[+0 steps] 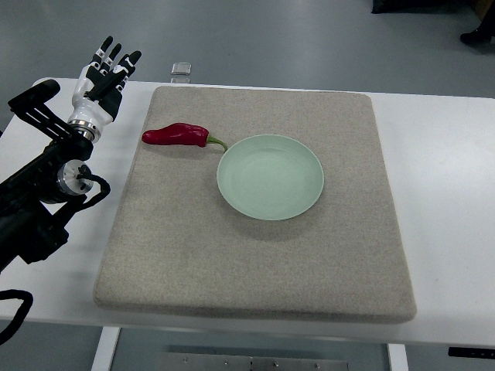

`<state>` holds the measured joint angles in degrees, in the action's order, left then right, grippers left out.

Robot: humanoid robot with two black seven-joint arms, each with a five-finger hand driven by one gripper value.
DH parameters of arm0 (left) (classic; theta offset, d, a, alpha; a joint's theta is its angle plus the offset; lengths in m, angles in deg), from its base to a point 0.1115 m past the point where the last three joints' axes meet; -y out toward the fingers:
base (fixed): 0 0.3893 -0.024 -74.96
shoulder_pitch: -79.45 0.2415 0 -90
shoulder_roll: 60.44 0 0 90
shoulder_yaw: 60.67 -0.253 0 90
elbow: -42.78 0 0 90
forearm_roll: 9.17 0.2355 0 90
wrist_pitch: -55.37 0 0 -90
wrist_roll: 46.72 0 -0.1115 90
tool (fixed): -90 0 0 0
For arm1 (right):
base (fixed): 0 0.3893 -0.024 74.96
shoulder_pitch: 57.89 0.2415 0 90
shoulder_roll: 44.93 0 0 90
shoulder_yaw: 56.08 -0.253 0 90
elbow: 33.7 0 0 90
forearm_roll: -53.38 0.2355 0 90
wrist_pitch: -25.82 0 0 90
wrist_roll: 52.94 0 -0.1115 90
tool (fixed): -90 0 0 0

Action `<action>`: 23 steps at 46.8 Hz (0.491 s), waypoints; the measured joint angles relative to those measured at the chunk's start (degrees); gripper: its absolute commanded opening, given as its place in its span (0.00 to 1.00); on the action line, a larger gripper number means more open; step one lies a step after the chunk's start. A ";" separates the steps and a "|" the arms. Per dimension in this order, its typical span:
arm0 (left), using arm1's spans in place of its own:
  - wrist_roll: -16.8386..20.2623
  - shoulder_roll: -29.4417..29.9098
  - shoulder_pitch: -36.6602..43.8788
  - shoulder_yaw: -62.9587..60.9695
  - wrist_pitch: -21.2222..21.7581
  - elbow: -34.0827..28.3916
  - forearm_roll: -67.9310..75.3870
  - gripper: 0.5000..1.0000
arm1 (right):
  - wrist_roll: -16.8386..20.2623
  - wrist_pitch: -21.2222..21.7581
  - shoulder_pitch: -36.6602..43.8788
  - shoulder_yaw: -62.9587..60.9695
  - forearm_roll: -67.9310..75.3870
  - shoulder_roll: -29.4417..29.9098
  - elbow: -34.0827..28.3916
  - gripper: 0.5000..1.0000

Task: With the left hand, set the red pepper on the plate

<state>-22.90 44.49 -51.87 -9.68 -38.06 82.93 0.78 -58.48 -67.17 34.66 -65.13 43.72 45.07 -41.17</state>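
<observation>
A red pepper (pixel 176 135) with a green stem lies on the beige mat (pixel 255 263), just left of a pale green plate (pixel 270 176); the stem tip nearly touches the plate's rim. The plate holds nothing. My left hand (pixel 107 71) is raised at the far left of the table, left of and beyond the pepper, with its fingers straight and spread, holding nothing. The right arm does not show.
The mat covers most of the white table (pixel 441 193). A small clear object (pixel 182 69) lies at the table's far edge beyond the mat. My left arm's black links and cables (pixel 39 201) fill the left edge.
</observation>
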 measured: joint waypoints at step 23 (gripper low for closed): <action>0.00 4.46 0.10 -1.04 -0.44 2.58 0.41 0.99 | 0.00 0.00 0.00 0.00 -0.01 0.00 0.01 0.86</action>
<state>-22.90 48.95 -51.77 -10.73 -38.49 85.52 1.19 -58.48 -67.17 34.66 -65.13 43.71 45.07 -41.16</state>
